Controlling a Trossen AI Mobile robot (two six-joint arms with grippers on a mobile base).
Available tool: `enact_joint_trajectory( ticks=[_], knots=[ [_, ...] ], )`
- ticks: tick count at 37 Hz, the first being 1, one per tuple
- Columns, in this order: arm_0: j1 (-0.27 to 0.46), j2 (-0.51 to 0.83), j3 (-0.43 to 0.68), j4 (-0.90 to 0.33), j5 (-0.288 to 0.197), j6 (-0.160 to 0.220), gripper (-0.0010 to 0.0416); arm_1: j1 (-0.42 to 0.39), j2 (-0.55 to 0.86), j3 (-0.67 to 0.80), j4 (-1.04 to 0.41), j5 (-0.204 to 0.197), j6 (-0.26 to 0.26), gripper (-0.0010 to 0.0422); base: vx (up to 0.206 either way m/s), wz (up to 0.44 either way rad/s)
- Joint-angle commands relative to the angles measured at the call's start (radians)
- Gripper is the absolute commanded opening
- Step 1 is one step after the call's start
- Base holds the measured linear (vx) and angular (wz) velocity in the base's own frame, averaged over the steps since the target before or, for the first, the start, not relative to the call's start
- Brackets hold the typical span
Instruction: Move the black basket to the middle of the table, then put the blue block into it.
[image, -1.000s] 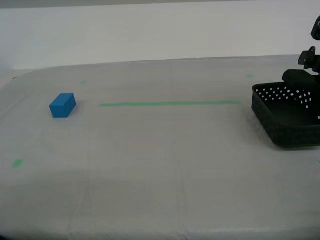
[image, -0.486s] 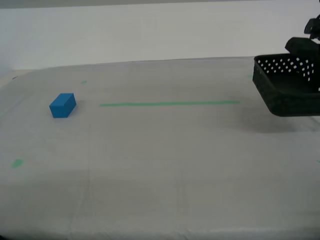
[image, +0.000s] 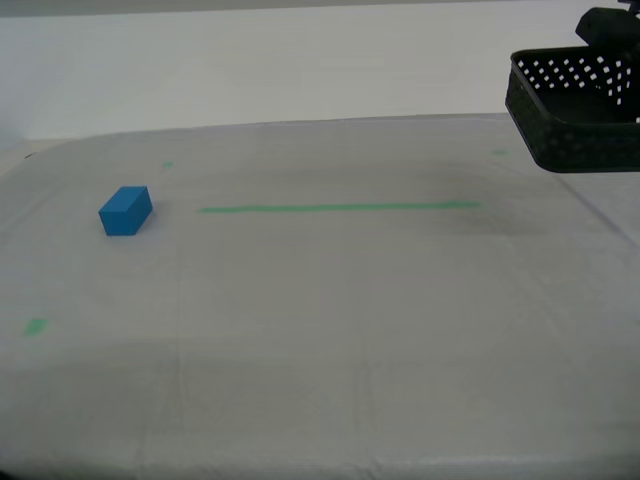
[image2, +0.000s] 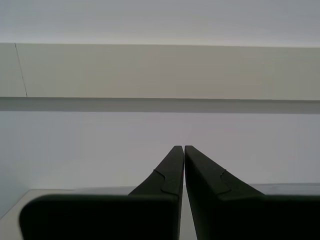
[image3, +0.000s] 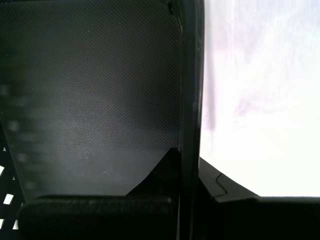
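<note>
**Black basket held in the air by one wall, blue block waiting across the worktop**

The black basket (image: 575, 110) hangs clear of the worktop (image: 330, 300) at the exterior view's upper right, partly cut off by the frame edge. My first gripper (image3: 190, 165) has its jaws pinching one side wall, one jaw inside the basket and one outside, with the wall's rim running up between them. The basket's textured floor fills most of the first wrist view.

The basket looks like thin, stiff plastic, perforated with small holes, so it is probably light. Held by a single wall it may tilt or swing, and the wall could flex a little. A grip low on the wall, near its middle, seems the steadiest.

The blue block (image: 126, 210) sits on the worktop at the exterior view's left, just beyond the end of a green tape line (image: 340, 208). It looks solid, smooth-faced and light; its flat opposite faces would suit a pinch, though smooth sides may slip.

My second gripper (image2: 180, 150) has its jaws pressed together, holding nothing, and faces a pale wall.

The arm carrying the basket is almost entirely out of frame in the exterior view. The second arm does not show there at all.
</note>
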Motion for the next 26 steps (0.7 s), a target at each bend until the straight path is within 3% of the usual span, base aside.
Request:
enact_joint_trajectory(
  ticks=[1, 26],
  knots=[
    [0.005, -0.001, 0.025, -0.010, -0.018, 0.013, -0.0001, 0.000, 0.000, 0.000, 0.004, -0.001, 0.001, 0.0000, 0.000, 0.000],
    [0.088, 0.004, 0.184, -0.090, -0.036, 0.098, -0.0001, 0.000, 0.000, 0.000, 0.004, -0.001, 0.001, 0.0000, 0.000, 0.000]
  ],
)
